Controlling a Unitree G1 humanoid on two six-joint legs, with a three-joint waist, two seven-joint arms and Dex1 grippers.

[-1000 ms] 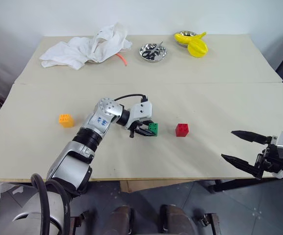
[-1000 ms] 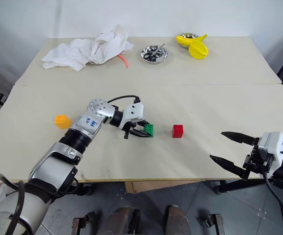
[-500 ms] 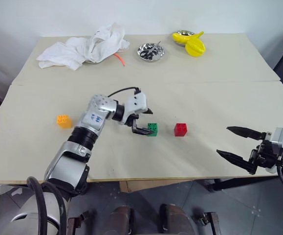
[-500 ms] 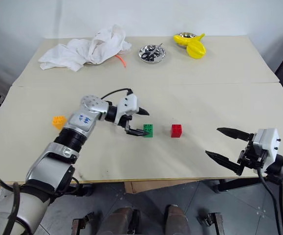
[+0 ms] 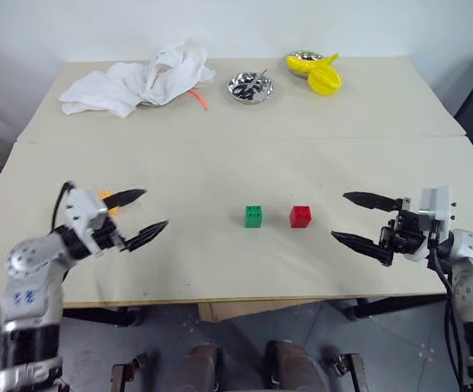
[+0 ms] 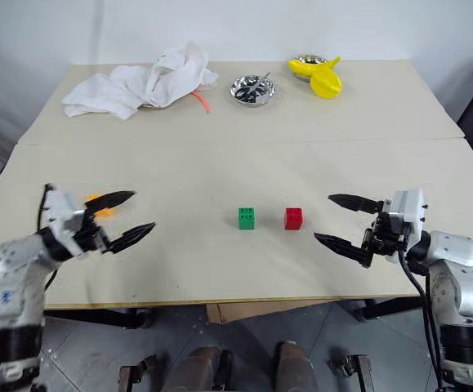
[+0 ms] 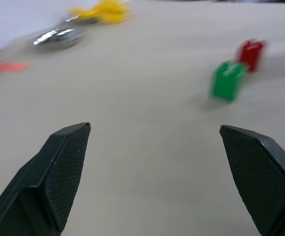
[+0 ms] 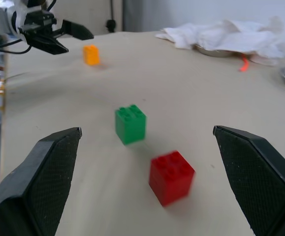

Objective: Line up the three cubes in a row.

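The green cube (image 5: 253, 216) and red cube (image 5: 301, 216) are sitting side by side, just apart, near the middle of the table (image 5: 220, 163); the orange cube (image 8: 91, 54) is lying well to the left, partly hidden in the head views behind the left gripper (image 5: 136, 214). The cubes are judged to be light, rigid, smooth plastic that is likely to slide or tip if nudged, so each is best pinched across two flat opposite side faces, below the studs. The left gripper's jaws are standing wide apart and holding nothing; the right gripper (image 5: 359, 219) is hovering right of the red cube, jaws also wide apart and empty. Compared with a second ago, the left gripper has let go of the green cube and pulled back to the left near the orange cube, and the right gripper has moved in toward the red cube.
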